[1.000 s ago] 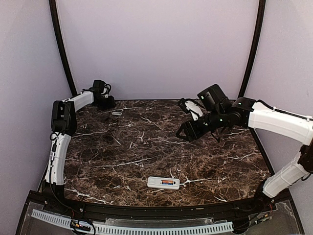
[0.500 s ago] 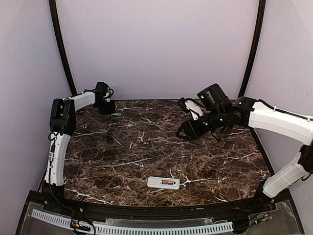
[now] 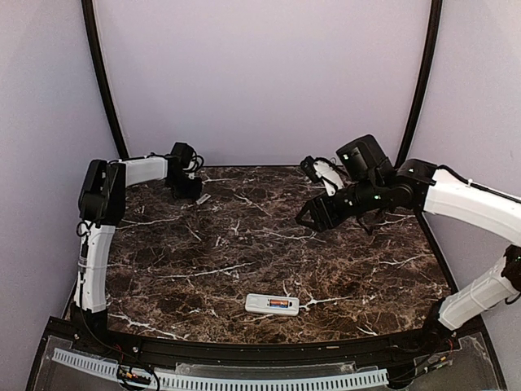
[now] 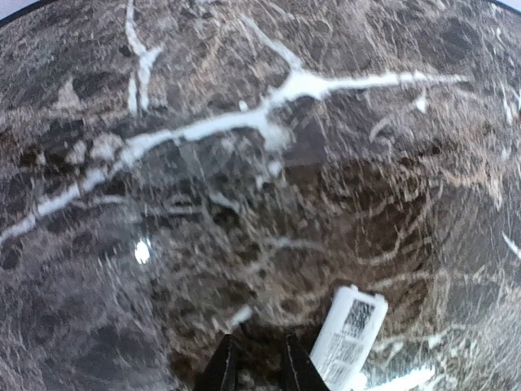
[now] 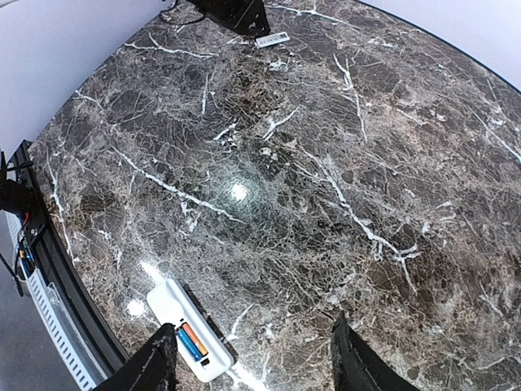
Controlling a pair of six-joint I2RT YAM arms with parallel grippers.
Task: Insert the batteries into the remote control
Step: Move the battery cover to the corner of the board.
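On the marble table (image 3: 244,244), both batteries (image 5: 190,340) already sit in the remote control (image 3: 272,305), lower centre. Your left gripper (image 4: 254,366), nearly clenched and empty, lies beside the cover piece (image 4: 348,336); your right gripper (image 5: 252,358) gapes. Grasp that cover next.

Both arms carry white link casings joined by black joint housings, with black cables looped at the wrists. The right gripper (image 3: 308,218) and left gripper (image 3: 195,194) are black with tapered fingers.

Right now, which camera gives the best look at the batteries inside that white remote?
The right wrist view: the batteries, one blue and one orange, lie side by side in the remote control. The top external view shows only a small reddish patch in the remote. The left wrist view does not show them.
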